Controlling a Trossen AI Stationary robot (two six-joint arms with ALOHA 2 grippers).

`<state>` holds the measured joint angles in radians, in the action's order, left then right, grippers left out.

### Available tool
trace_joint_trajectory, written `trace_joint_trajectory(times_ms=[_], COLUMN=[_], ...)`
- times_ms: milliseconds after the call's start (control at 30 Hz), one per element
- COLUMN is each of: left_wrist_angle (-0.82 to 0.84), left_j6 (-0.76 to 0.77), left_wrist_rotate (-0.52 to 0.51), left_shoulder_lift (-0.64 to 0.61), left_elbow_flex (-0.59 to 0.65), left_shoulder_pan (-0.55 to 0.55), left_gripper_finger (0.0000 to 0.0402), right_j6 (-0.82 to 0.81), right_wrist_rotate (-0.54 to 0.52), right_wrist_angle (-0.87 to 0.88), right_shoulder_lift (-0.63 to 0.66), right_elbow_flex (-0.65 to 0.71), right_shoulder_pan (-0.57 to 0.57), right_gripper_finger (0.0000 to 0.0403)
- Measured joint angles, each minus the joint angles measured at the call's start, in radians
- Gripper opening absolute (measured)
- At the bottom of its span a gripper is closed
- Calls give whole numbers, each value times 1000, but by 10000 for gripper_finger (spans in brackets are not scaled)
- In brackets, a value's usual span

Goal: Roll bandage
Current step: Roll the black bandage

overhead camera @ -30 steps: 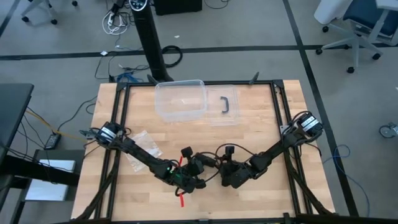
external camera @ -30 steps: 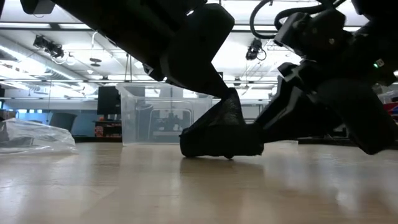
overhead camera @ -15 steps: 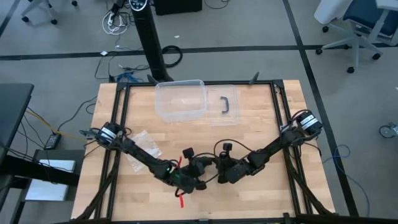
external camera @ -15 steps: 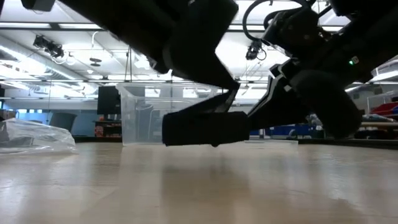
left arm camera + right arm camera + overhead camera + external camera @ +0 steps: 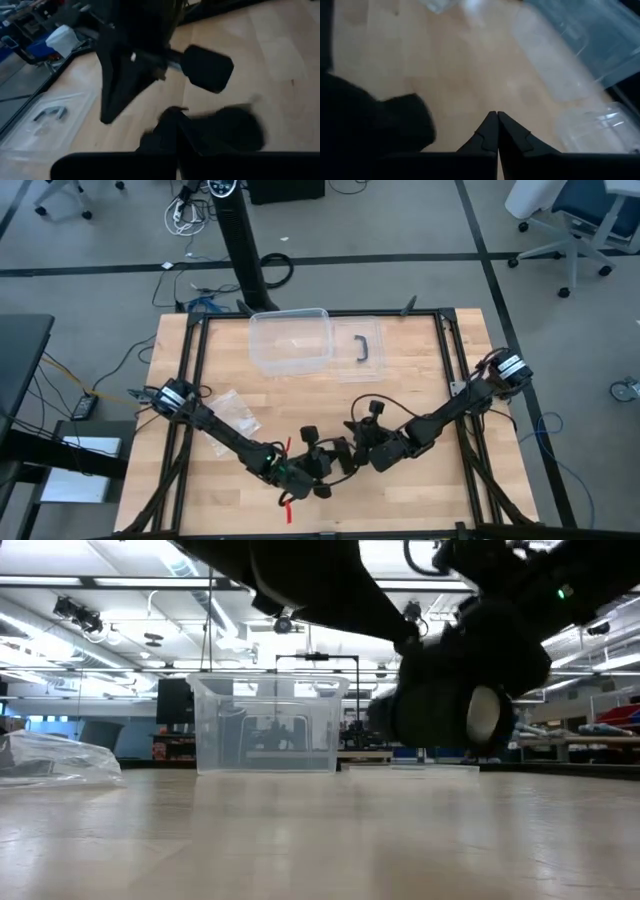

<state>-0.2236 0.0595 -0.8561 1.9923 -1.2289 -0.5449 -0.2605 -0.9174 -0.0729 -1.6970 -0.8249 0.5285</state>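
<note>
Grey floor point(image 5: 90, 240) with dark seams, cables, office chair point(image 5: 560, 220); bright ceiling lights point(image 5: 130, 585).

We count two arms, each with one gripper: left point(image 5: 325, 470), right point(image 5: 352, 457). One table point(image 5: 420, 380), one clear box point(image 5: 290, 340), one lid point(image 5: 358, 350), one plastic bag point(image 5: 228, 416), one red strip point(image 5: 290, 502).

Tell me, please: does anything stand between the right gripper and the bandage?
Nothing visible does. The right gripper, shut and empty, is close beside the bandage, which the left gripper seems to hold above the table; only bare wood shows between them. The box and the bag lie well away.
</note>
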Motion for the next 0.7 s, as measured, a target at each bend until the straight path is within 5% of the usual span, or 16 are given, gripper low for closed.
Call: trace_joint_trajectory(times_ms=[200, 367, 700], left_wrist_angle=[25, 41, 103], left_j6=[24, 50, 120], left_wrist_rotate=[-2, -3, 33], left_shoulder_lift=[0, 0, 0], left_elbow_flex=[0, 6, 6], left_shoulder_pan=[1, 2, 15], left_gripper_finger=[0, 0, 0], right_j6=[25, -55, -216], right_wrist_rotate=[23, 170, 297], right_wrist_angle=[54, 118, 138], right_shoulder_lift=[66, 101, 96], right_elbow_flex=[0, 0, 13], right_shoulder_pan=[2, 14, 69], right_gripper_finger=[0, 10, 110])
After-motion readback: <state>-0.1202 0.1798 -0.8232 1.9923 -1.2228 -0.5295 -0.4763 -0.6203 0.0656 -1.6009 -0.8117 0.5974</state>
